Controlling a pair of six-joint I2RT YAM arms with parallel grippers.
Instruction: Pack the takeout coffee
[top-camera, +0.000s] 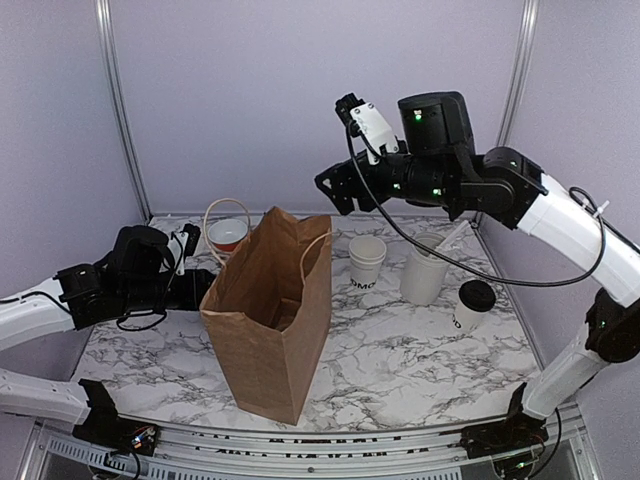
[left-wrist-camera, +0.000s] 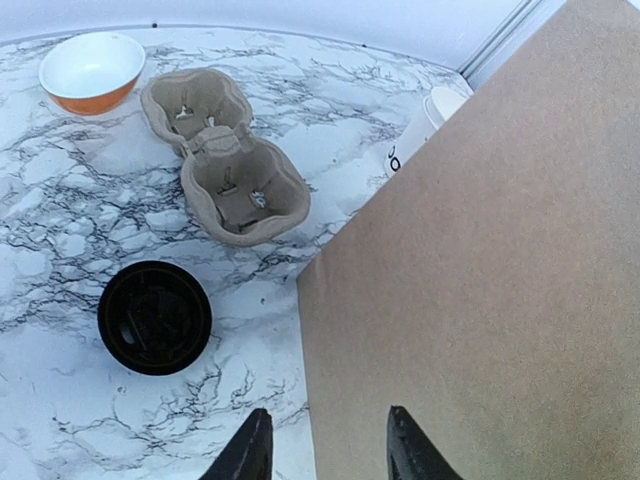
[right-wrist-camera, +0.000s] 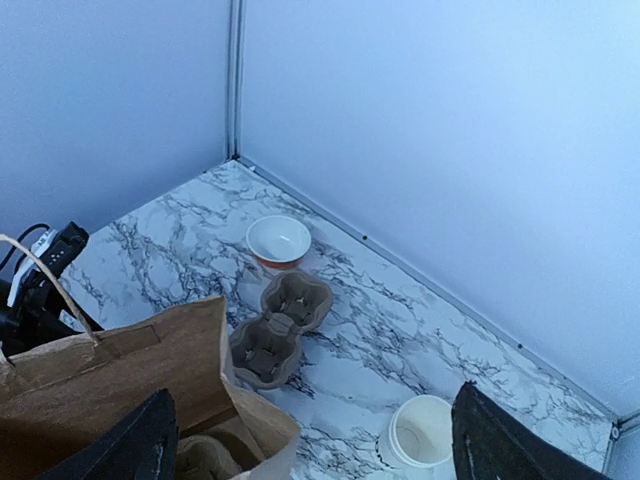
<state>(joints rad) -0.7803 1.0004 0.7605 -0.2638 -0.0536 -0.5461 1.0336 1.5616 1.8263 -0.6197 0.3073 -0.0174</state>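
Observation:
The takeout coffee (top-camera: 473, 303), a white cup with a black lid, stands upright at the right of the table, apart from both grippers. A brown paper bag (top-camera: 265, 310) stands open in the middle. It also shows in the left wrist view (left-wrist-camera: 480, 280) and in the right wrist view (right-wrist-camera: 120, 380). My left gripper (top-camera: 200, 285) is open and empty at the bag's left side, and the bag's corner edge lies between its fingertips (left-wrist-camera: 325, 452). My right gripper (top-camera: 335, 195) hangs high above the bag's far side, open wide and empty (right-wrist-camera: 315, 450).
A lidless white cup (top-camera: 366, 262) and a frosted tumbler (top-camera: 423, 268) stand behind the coffee. A cardboard cup carrier (left-wrist-camera: 225, 155), an orange bowl (left-wrist-camera: 92, 68) and a loose black lid (left-wrist-camera: 154, 317) lie left of the bag. Something of brown cardboard lies inside the bag (right-wrist-camera: 205, 455).

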